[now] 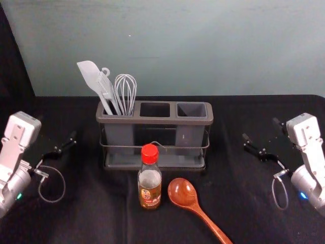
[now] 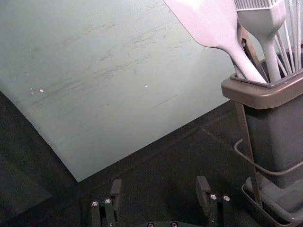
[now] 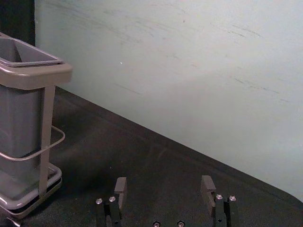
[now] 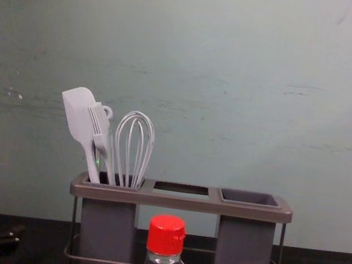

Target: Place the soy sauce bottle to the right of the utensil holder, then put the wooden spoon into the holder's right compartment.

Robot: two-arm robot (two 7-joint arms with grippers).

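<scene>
My left gripper (image 1: 62,146) is at the left of the table, and its fingers stand open in the left wrist view (image 2: 160,185). Over on the right side is my right gripper (image 1: 260,129), open with nothing held in the right wrist view (image 3: 164,184). The soy sauce bottle (image 1: 150,178), red-capped, stands upright in front of the utensil holder (image 1: 154,121). Just right of the bottle lies the wooden spoon (image 1: 183,193), bowl toward the holder, handle toward the front right. In the chest view the bottle's red cap (image 4: 166,235) shows before the holder. The right compartment (image 1: 192,110) looks empty.
A white spatula (image 1: 90,75), a brush (image 1: 107,89) and a whisk (image 1: 125,91) stand in the holder's left compartment. Behind the table rises a pale green wall (image 1: 203,46). Dark cloth (image 1: 238,193) covers the table, including the area right of the holder.
</scene>
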